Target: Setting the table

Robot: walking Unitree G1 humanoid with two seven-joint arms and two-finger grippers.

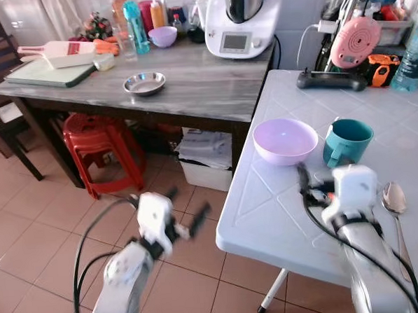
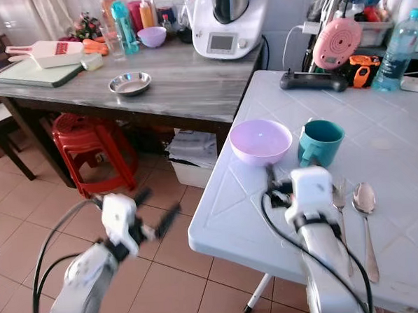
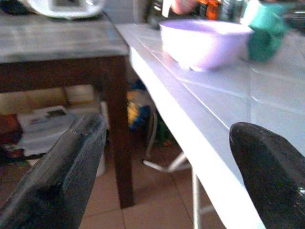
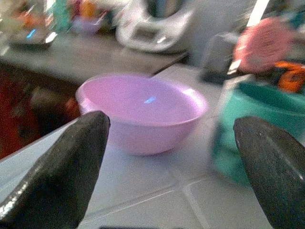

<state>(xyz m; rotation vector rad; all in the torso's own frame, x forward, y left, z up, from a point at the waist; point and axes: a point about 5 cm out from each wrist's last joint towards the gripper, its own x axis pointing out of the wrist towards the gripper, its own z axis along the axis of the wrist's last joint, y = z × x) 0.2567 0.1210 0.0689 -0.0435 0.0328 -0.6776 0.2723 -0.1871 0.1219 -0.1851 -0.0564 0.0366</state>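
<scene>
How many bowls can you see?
3. A big lilac plastic bowl sits on the white table beside the teal mug. A small lilac bowl and a shiny metal bowl sit on the grey counter. The clutter there may hide more.

Bright, even daylight; blurred arms, soft smeared wrist views.

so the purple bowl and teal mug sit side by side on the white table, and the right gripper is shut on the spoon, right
Not quite. The right gripper is open and holds nothing, as the right wrist view shows; the spoon lies on the white table beside it. The purple bowl and teal mug do sit side by side.
</scene>
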